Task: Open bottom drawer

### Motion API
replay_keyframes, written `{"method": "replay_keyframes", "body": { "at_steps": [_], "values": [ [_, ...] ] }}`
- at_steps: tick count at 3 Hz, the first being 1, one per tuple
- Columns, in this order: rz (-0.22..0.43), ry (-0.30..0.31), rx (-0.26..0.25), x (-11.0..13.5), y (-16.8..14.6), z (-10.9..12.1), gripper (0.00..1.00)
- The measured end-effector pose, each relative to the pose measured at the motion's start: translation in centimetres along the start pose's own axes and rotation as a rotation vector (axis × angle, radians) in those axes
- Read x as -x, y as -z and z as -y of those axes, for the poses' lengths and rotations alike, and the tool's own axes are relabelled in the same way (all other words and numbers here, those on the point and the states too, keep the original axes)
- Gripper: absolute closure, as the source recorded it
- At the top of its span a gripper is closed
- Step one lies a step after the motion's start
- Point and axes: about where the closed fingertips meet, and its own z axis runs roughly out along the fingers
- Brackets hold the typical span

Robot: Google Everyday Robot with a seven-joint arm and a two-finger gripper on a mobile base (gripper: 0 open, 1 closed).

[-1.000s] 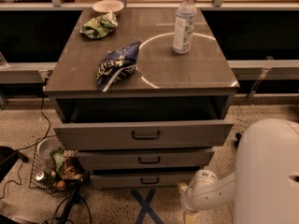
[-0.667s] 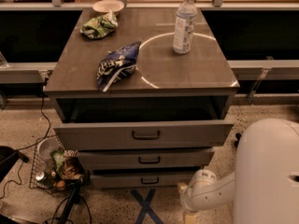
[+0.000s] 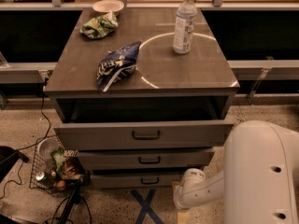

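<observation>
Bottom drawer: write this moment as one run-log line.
task: open bottom drawer | top drawer: pulled out | pincer: low, right of bottom drawer, off its handle

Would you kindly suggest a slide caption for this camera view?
Gripper low by the floor, right of the bottom drawer; top drawer stands pulled out, water bottle on the cabinet.

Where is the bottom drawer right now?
Camera view, lower centre: the bottom drawer is the lowest in the grey cabinet, under the middle drawer, with the gripper low off its right end.
</observation>
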Motion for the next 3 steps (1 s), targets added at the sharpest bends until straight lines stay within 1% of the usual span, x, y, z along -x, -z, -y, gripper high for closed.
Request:
{"method": "replay_keyframes", "body": {
  "at_steps": [1,2,3],
  "values": [
    [0.005,0.036,-0.021,1.5,-1.8,1.0,0.0],
    [0.018,0.077,-0.041,2.7,-2.8,1.6,0.0],
    [0.037,0.137,-0.052,4.9,-4.4,2.1,0.0]
  ]
}}
